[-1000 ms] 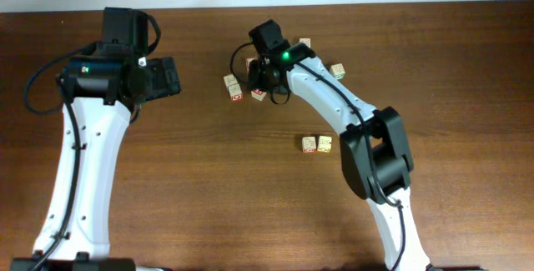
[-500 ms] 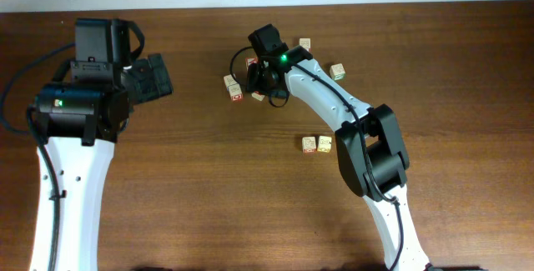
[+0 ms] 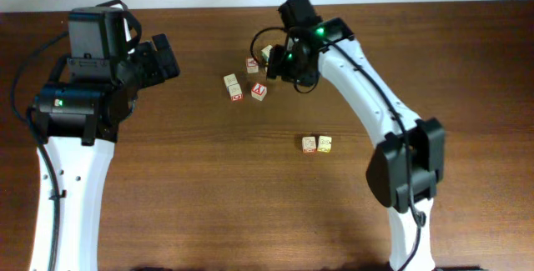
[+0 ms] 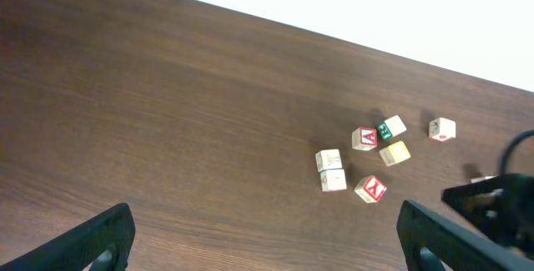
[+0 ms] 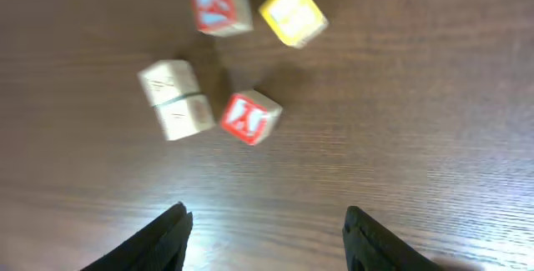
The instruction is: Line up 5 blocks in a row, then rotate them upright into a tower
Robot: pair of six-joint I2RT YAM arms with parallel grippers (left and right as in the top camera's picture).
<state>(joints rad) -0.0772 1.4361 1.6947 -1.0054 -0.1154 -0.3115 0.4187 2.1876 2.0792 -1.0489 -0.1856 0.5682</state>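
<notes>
Overhead: found blocks (image 3: 259,91) lying loose, most clustered, a pair well apart. Left wrist: saw left gripper (image 4: 267,238) spread wide, empty, far from them. Right wrist: saw right gripper (image 5: 267,221) parted, empty, above the cluster; judged rotations unfinished, count untellable

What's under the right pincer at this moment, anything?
The right pincer hangs open over bare table; the nearest thing, a red-lettered block, lies ahead of its fingertips, untouched. Overhead, the right arm leaves that spot clear, and it shows bare table.
</notes>
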